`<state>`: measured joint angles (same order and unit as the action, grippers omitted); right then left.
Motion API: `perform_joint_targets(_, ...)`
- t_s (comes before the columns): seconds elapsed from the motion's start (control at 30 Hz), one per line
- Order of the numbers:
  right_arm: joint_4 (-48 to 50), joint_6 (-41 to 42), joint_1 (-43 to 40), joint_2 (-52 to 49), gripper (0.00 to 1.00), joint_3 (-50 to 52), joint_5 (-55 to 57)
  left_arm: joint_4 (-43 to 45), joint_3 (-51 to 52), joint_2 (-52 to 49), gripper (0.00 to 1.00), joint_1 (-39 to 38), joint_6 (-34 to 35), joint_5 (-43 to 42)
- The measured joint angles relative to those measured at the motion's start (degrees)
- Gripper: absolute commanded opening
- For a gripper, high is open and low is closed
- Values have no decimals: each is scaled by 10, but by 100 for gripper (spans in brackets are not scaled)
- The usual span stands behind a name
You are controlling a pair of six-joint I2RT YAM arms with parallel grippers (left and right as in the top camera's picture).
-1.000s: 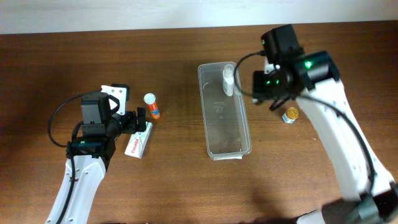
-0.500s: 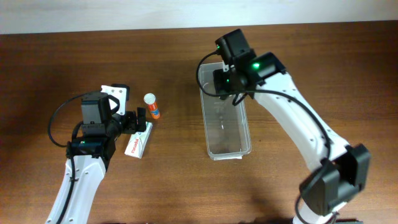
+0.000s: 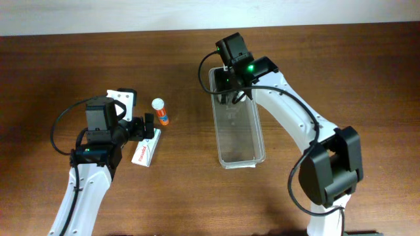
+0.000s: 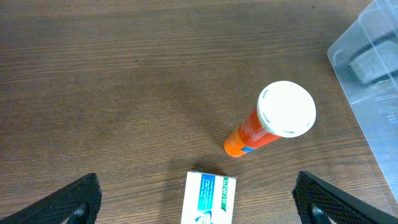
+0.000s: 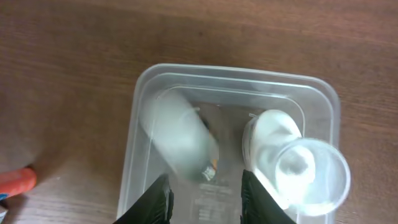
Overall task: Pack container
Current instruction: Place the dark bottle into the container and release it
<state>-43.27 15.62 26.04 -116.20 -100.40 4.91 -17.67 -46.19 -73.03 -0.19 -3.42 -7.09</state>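
The container [image 3: 240,141] is a long clear bin at mid-table, and its far end fills the right wrist view [image 5: 236,71]. My right gripper [image 3: 234,93] hangs over that far end. Its jaws [image 5: 206,199] stand slightly open with nothing between them. Just beyond them a blurred white bottle [image 5: 180,140] lies loose inside the bin. Next to it a clear-topped white bottle [image 5: 292,162] stands in the same end. My left gripper [image 3: 149,128] is wide open at the left, low over the table [image 4: 199,208], with nothing in it.
An orange tube with a white cap [image 3: 159,113] [image 4: 267,127] stands just ahead of the left gripper. A white medicine box [image 3: 146,151] [image 4: 210,199] lies between its fingers on the wood. The bin's corner [image 4: 373,50] shows at the left wrist view's right edge.
My right arm swung left from beside the bin to above its far end, its jaws parted a little and the white bottle left them. The left arm has not moved.
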Motion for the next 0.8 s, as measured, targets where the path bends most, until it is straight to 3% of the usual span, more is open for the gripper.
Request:
perform_joint_targets(0.23,7,-3,0,-22,40,0,0,0,0,0,99,0,0,0)
perform_joint_targets(0.47,-20,-4,0,-21,41,-6,0,0,0,0,99,0,0,0)
perform_joint_targets(0.6,-93,-4,0,-7,42,-33,-1,0,0,0,99,0,0,0)
perform_joint_targets(0.8,-261,-5,-23,105,58,-78,-3,0,0,0,99,0,0,0)
